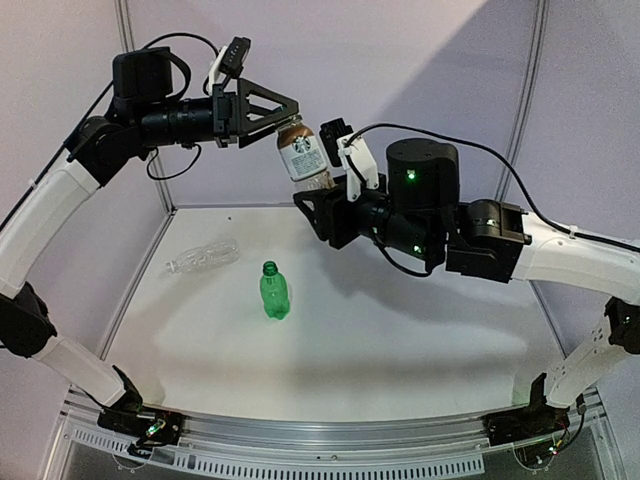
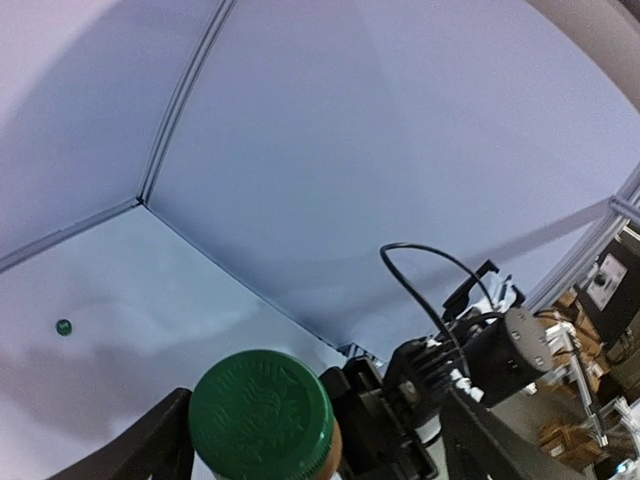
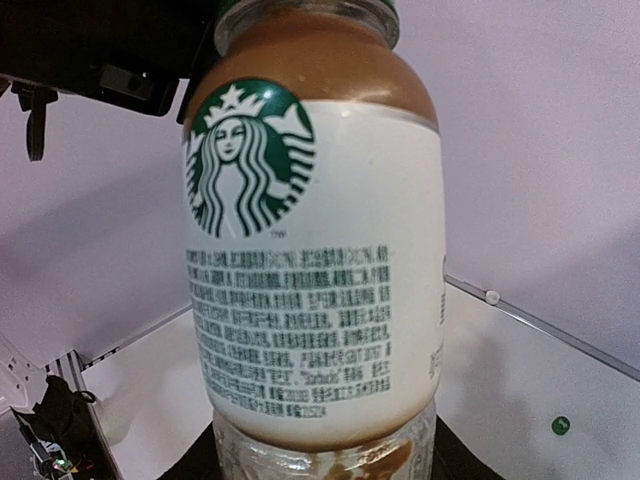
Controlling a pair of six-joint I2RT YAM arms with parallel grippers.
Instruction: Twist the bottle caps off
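The labelled bottle, with a white-and-brown label, is held upright in the air at the back. My right gripper is shut on its base. Its dark green cap sits on the neck. My left gripper is open, with the cap between its fingers, close to the left one and well short of the right one. The green bottle stands on the table. The clear ribbed bottle lies on its side to its left. A loose green cap and a loose white cap lie on the table.
The white table is closed in by pale walls at the back and on both sides. The loose green cap also shows in the left wrist view. Both arms reach high over the back of the table.
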